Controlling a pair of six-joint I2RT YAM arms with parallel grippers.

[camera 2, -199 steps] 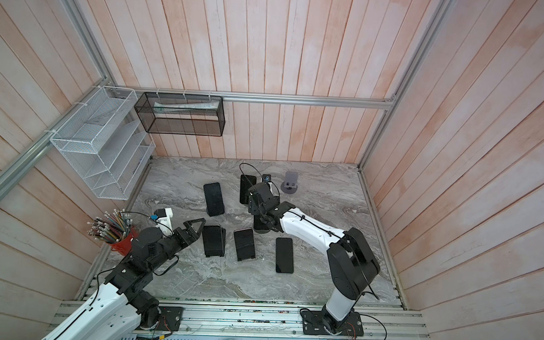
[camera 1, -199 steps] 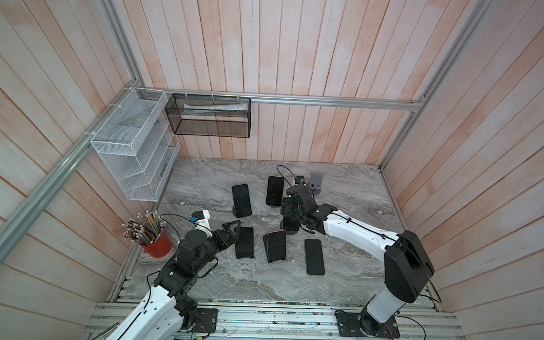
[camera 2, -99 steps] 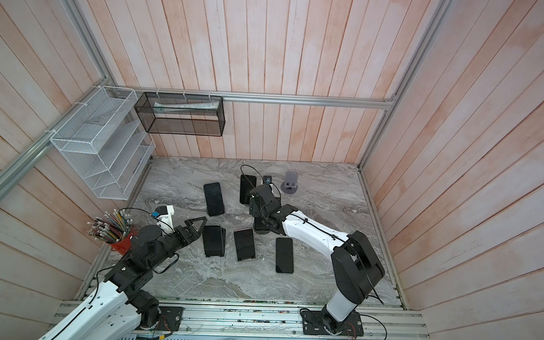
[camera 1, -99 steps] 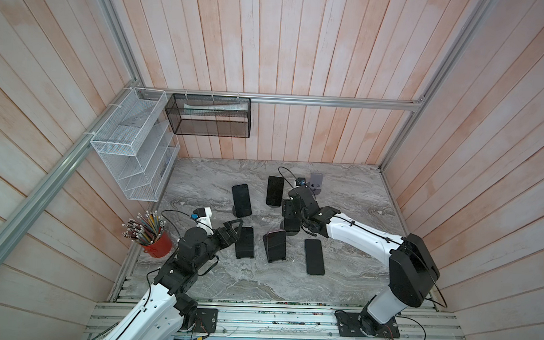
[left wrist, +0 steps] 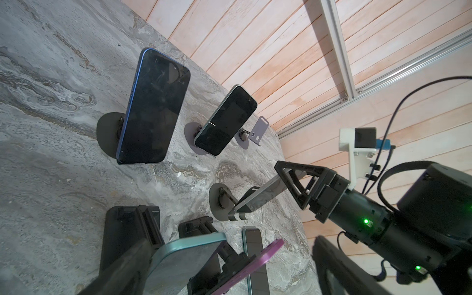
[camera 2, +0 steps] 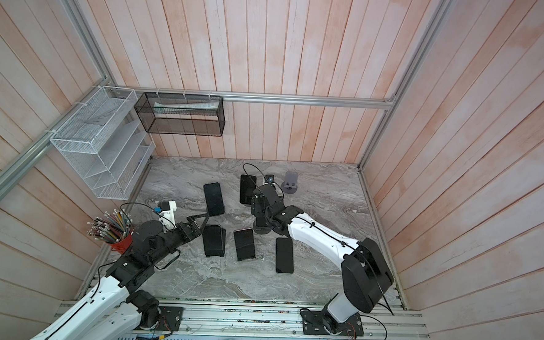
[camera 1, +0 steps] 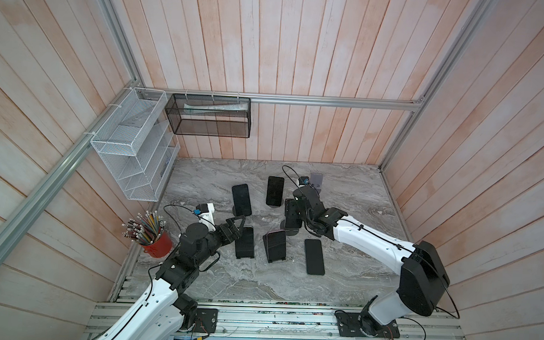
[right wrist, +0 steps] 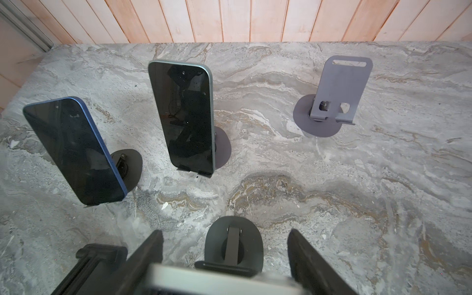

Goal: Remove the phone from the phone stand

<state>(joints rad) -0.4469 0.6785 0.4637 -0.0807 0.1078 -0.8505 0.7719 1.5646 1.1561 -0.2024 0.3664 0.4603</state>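
Right fingers (right wrist: 148, 258) on phone (right wrist: 219, 279), grey marbled tabletop (right wrist: 281, 178), pink plank walls (right wrist: 229, 20)

Right claw (camera 1: 295, 208), phone (camera 1: 292, 221), elbow (camera 1: 421, 277): slightly rightward.
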